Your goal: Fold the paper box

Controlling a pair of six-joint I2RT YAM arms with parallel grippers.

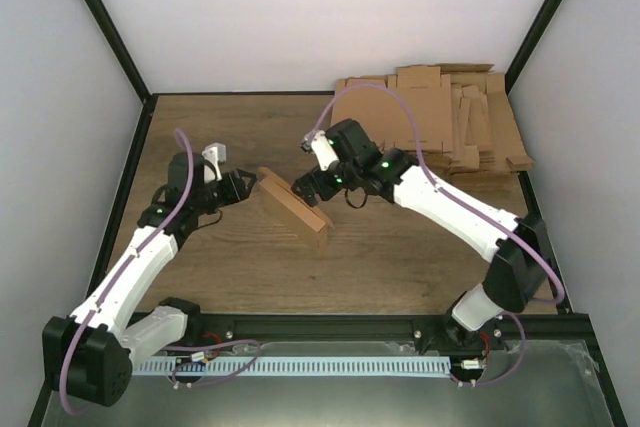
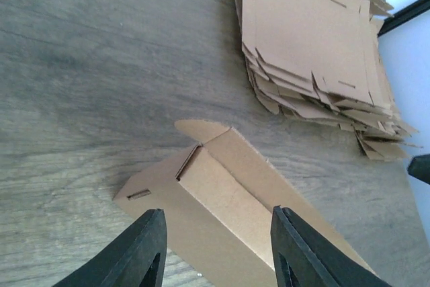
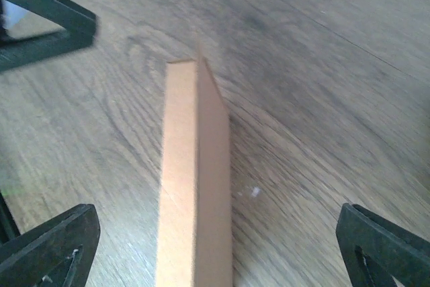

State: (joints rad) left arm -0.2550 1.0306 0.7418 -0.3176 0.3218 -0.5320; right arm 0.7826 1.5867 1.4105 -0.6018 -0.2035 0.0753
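Near the tabletop's (image 1: 230, 267) middle stands the box (image 1: 295, 207), on edge and with its lid flap still open. The left gripper (image 2: 218, 240) is just off one end, jaws part spread. The right gripper (image 3: 215, 233) gapes wide astride the box, touching nothing. It would do best to back off straight, so the box does not topple. The surface is wood-grain, blanks (image 1: 450, 127) fill the far right corner, and white walls enclose it.

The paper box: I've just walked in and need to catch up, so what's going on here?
The paper box stands largely folded, on its long edge, on the wooden table. The left gripper has its jaws just off one end, not pinching it. The right gripper straddles the other end, jaws wide open, not touching. A stack of flat cardboard blanks lies far right.
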